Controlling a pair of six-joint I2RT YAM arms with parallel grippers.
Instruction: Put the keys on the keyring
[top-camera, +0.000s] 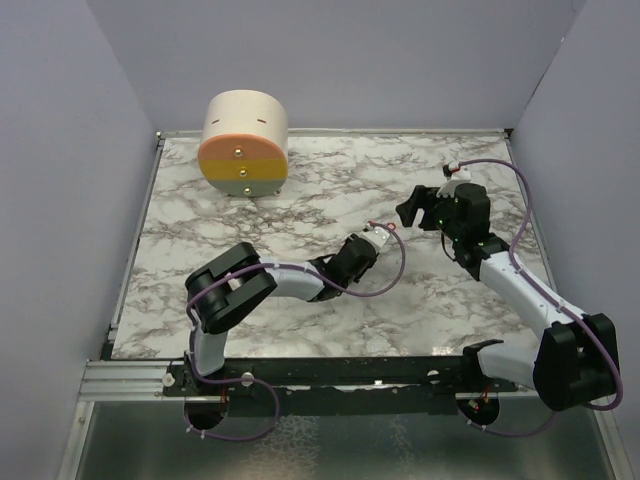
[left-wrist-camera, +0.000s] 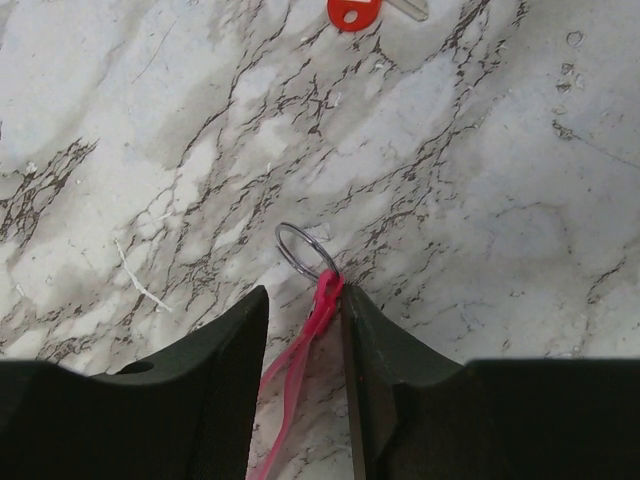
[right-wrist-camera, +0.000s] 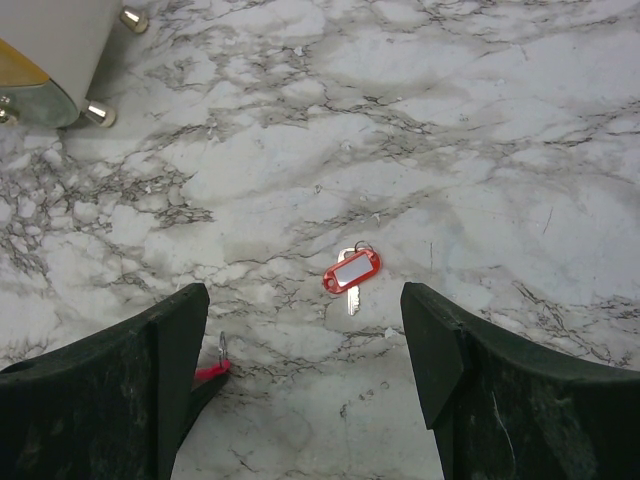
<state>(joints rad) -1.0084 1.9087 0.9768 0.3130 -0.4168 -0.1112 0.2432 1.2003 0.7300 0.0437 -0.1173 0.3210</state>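
The keyring stands tilted on the marble: a thin metal ring with a bright-pink strip (left-wrist-camera: 325, 298). My left gripper (left-wrist-camera: 305, 295) is low over it, jaws partly apart, the strip running between them. The strip rests against the right finger, and a gap shows at the left finger. The keys (left-wrist-camera: 352, 12), a red tag with a silver key, lie a little beyond the ring. In the right wrist view the keys (right-wrist-camera: 351, 272) sit on the marble ahead of my wide-open, empty right gripper (right-wrist-camera: 305, 300). The keyring (right-wrist-camera: 214, 368) peeks out by that gripper's left finger. From above, the left gripper (top-camera: 380, 238) and right gripper (top-camera: 420, 210) are close together.
A beige cylinder with an orange and yellow face (top-camera: 244, 145) stands at the back left of the marble table (top-camera: 300, 330). Its brass feet show in the right wrist view (right-wrist-camera: 98, 113). Grey walls close in the back and both sides.
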